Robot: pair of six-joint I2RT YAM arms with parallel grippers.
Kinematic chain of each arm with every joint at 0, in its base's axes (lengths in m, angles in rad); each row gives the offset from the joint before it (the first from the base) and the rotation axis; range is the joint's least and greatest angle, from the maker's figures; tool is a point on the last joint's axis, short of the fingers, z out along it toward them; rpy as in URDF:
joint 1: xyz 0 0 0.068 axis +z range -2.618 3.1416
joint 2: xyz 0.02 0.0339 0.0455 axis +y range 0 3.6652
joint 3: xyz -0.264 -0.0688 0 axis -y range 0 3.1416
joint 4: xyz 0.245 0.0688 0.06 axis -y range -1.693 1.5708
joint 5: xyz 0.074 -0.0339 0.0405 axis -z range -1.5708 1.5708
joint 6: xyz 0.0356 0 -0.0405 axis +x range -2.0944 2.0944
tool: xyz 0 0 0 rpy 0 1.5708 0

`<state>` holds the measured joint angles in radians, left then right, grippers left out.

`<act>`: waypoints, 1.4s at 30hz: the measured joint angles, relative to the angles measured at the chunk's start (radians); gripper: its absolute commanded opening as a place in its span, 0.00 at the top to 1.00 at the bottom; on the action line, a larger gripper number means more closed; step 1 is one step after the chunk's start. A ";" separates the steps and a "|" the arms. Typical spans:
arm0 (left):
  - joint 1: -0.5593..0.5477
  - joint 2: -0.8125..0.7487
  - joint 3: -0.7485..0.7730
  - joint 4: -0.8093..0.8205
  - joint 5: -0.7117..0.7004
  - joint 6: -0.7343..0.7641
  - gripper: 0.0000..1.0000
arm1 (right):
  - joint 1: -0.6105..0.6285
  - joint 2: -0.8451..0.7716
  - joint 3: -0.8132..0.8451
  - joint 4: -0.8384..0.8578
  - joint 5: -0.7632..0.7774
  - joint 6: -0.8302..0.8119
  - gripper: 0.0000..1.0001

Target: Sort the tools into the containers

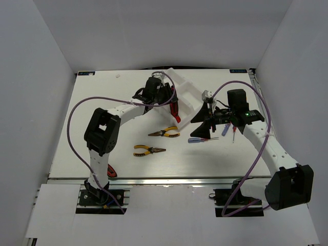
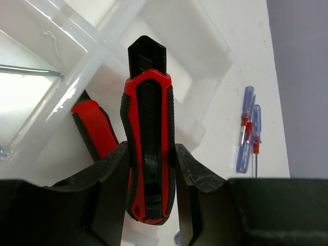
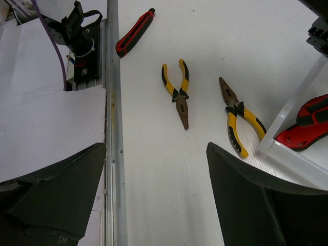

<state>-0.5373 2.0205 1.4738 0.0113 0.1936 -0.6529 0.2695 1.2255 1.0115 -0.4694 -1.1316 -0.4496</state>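
Note:
My left gripper (image 1: 166,97) is shut on a red-and-black utility knife (image 2: 148,143), holding it over the near end of the white divided tray (image 1: 188,88). A second red knife (image 2: 95,128) lies in the tray compartment (image 2: 205,61) below it. My right gripper (image 1: 201,124) is open and empty above the table in its wrist view (image 3: 156,195). Two yellow-handled pliers (image 1: 164,133) (image 1: 148,150) lie on the table and also show in the right wrist view (image 3: 177,92) (image 3: 238,115). Blue-and-red screwdrivers (image 1: 202,139) (image 1: 229,129) lie by the right gripper.
A third red-and-black knife (image 1: 110,171) lies at the table's front edge by the left arm base; it also shows in the right wrist view (image 3: 134,32). A thin metal shaft (image 2: 31,70) lies in another tray compartment. White walls enclose the table.

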 measured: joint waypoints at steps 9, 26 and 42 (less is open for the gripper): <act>-0.008 0.055 0.056 -0.005 -0.073 -0.018 0.59 | 0.000 0.000 0.000 0.000 0.000 -0.003 0.14; -0.013 0.008 0.086 -0.116 -0.140 0.036 0.42 | 0.000 0.012 0.000 -0.002 0.005 -0.005 0.14; 0.066 -1.130 -0.574 -0.189 -0.562 0.314 0.60 | 0.628 0.439 0.217 0.087 0.512 0.166 0.48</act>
<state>-0.4713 0.8909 0.8997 -0.1780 -0.3687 -0.3386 0.8974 1.6642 1.2285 -0.3820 -0.6201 -0.2836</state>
